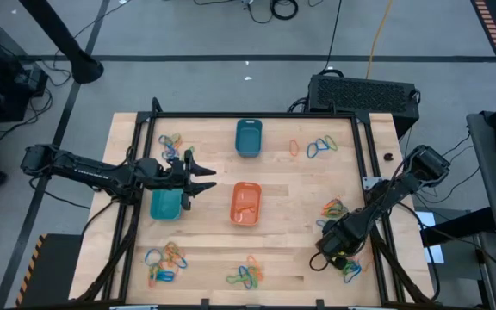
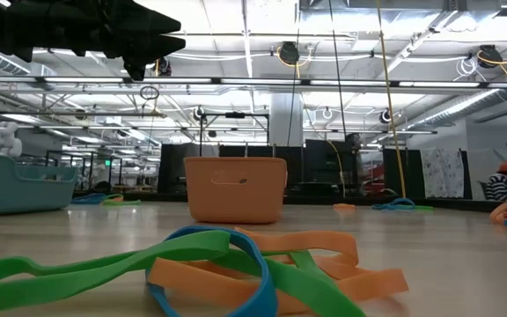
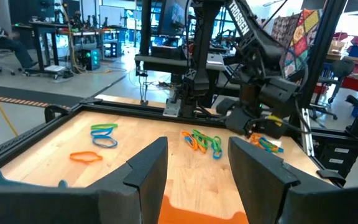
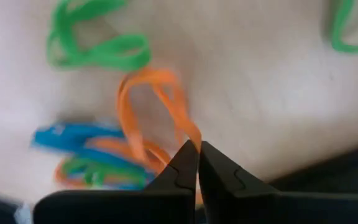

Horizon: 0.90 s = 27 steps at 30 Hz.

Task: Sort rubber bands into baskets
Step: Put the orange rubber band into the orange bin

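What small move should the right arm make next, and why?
Probably a short straight lift. The right gripper has its jaws shut on an orange rubber band that lies among green and blue ones in the pile at the table's near right corner. Lifting should show whether it comes free alone before going to the orange basket.

Orange basket stands beyond tangled rubber bands on table.

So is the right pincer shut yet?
Shut. The right pincer has its tips together, pinching an orange band on the table.
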Available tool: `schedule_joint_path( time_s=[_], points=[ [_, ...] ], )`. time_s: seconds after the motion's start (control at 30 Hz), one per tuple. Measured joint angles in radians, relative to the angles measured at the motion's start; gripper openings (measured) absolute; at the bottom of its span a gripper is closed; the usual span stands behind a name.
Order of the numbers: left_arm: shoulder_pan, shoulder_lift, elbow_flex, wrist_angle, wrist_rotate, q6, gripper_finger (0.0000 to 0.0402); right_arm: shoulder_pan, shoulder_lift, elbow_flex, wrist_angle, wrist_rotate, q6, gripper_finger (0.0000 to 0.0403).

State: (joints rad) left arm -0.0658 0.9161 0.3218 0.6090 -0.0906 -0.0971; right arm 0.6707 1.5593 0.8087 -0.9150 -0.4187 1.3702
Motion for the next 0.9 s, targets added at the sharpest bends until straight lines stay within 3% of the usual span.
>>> schedule_joint_path(
  time_s=[0.23, 0.33, 0.43, 0.57, 0.63, 0.77, 0.9],
  points=[
    [0.000, 0.000, 0.000, 0.000, 0.000, 0.001, 0.0176, -0.058, 0.000, 0.194, -0.324, 0.046, -0.051, 0.0001],
    [0.000, 0.000, 0.000, 0.001, 0.000, 0.003, 0.0176, -0.086, 0.000, 0.270, -0.342, 0.160, -0.060, 0.0001],
    [0.000, 0.000, 0.000, -0.002, 0.000, 0.004, 0.0176, -0.119, 0.000, 0.341, -0.319, 0.394, -0.125, 0.0001],
    [0.000, 0.000, 0.000, -0.028, 0.000, 0.007, 0.0176, -0.178, -0.001, 0.396, -0.132, 0.852, -0.287, 0.0001],
    [0.003, 0.000, 0.000, -0.039, 0.000, 0.009, 0.0176, -0.227, -0.002, 0.398, 0.047, 0.965, -0.427, 0.0000],
    [0.027, 0.000, 0.000, -0.072, 0.001, 0.007, 0.0176, -0.344, 0.030, 0.383, 0.447, 0.945, -0.736, 0.0000],
    [0.052, 0.000, 0.000, -0.121, 0.003, 0.001, 0.0176, -0.435, 0.110, 0.381, 0.669, 0.852, -0.907, 0.0000]
  ],
)
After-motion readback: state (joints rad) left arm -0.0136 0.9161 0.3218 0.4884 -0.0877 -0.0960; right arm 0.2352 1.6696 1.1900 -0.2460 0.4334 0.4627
